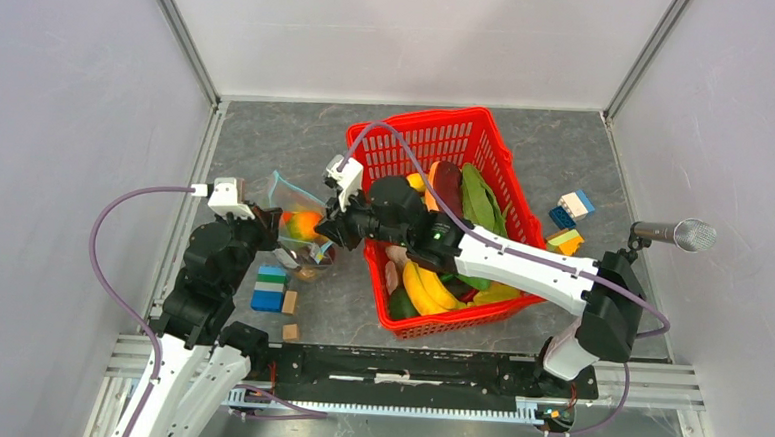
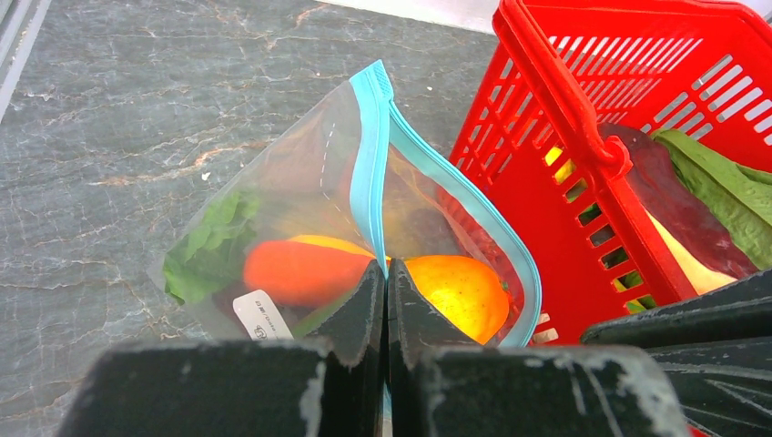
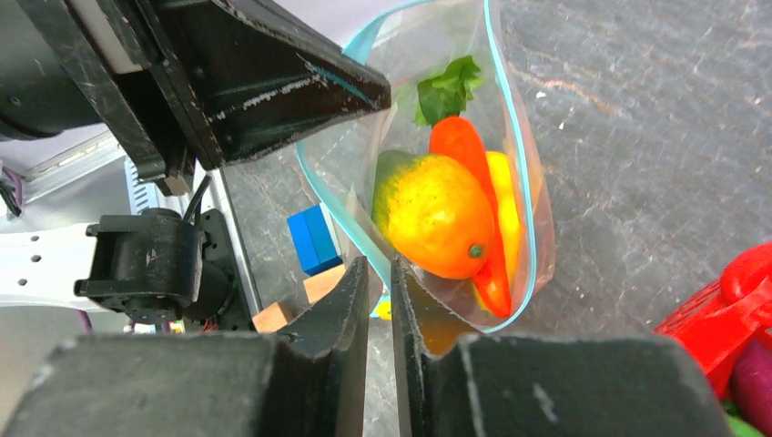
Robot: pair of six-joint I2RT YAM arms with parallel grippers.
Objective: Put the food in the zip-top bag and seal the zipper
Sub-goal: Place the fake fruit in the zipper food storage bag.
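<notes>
The clear zip-top bag (image 1: 302,236) stands on the table left of the basket, its mouth spread wide. Inside lie an orange-yellow fruit (image 3: 432,214), an orange carrot (image 3: 464,150) with green leaves (image 2: 209,246) and a yellow piece. My left gripper (image 2: 385,273) is shut on the light-blue zipper (image 2: 369,164) at one end of the mouth. My right gripper (image 3: 380,269) sits at the opposite rim, its jaws a narrow gap apart with the blue edge at their tips. More food stays in the basket: a banana (image 1: 425,289) and a long green vegetable (image 1: 480,198).
The red basket (image 1: 424,115) stands right of the bag, close behind my right arm. Coloured blocks (image 1: 270,287) and wooden cubes (image 1: 290,302) lie in front of the bag. More blocks (image 1: 571,206) and a microphone (image 1: 678,234) are at the right.
</notes>
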